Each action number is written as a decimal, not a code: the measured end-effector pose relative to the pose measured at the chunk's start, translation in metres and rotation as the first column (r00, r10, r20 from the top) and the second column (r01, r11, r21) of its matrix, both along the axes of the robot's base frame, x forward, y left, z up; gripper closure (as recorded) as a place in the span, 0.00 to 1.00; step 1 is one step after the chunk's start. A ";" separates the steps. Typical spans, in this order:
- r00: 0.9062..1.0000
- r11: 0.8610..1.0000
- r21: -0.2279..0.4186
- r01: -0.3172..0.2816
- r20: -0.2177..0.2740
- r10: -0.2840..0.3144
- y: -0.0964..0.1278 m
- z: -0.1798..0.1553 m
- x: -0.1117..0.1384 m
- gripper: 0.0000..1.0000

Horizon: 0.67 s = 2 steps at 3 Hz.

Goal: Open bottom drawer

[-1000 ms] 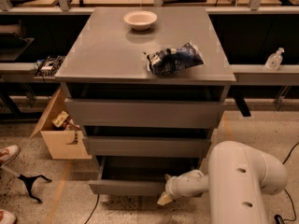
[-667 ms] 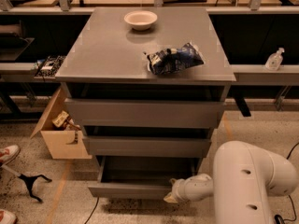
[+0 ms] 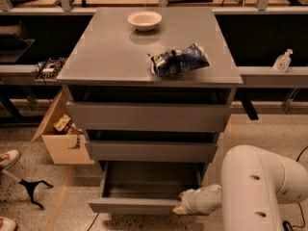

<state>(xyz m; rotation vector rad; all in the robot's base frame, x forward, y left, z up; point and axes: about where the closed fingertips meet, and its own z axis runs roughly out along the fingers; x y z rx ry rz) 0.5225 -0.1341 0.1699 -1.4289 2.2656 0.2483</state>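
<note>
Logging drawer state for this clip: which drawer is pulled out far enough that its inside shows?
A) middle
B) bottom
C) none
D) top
B: the bottom drawer sticks out with its grey inside in view, and the gripper is at the right end of its front.

Legible text: none in the camera view.
Bag (image 3: 180,61): well above the bottom drawer (image 3: 139,205); blue and white print, no word readable.
Bottle (image 3: 282,60): above and to the right of the bottom drawer; label (if it is one) illegible.
Cardboard box (image 3: 62,141): just left of the bottom drawer, slightly higher; printing on its contents too small to read.
Gripper (image 3: 182,207): at the right end of the bottom drawer's front; no marking readable.
</note>
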 end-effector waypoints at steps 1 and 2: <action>0.999 0.999 0.003 0.036 -0.011 -0.036 -0.012 0.003 -0.014 1.00; 0.998 0.998 0.009 0.069 -0.010 -0.069 -0.022 0.008 -0.027 1.00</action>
